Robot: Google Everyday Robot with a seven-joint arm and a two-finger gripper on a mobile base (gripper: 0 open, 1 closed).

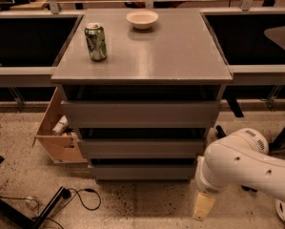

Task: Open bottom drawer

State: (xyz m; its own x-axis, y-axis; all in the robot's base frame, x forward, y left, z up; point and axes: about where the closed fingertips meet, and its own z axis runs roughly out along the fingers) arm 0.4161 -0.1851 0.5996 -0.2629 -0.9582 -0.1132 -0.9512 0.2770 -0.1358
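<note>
In the approach step, the cream-coloured gripper [204,206], whose grip I cannot tell, hangs low with the shut, flat grey bottom drawer [142,171] near its upper left; next it likely must catch that front's edge.

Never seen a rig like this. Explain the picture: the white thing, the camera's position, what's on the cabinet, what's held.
The white thing is a robot's arm. Its gripper, the pale piece at its end, hangs near the floor at the picture's lower right, beside the grey cabinet, seemingly holding nothing. The one camera looks down on the cabinet's front from above. On top stand a green can and a white bowl. The bottom drawer, lowest of three, looks shut. A cardboard box sits beside the cabinet.
</note>
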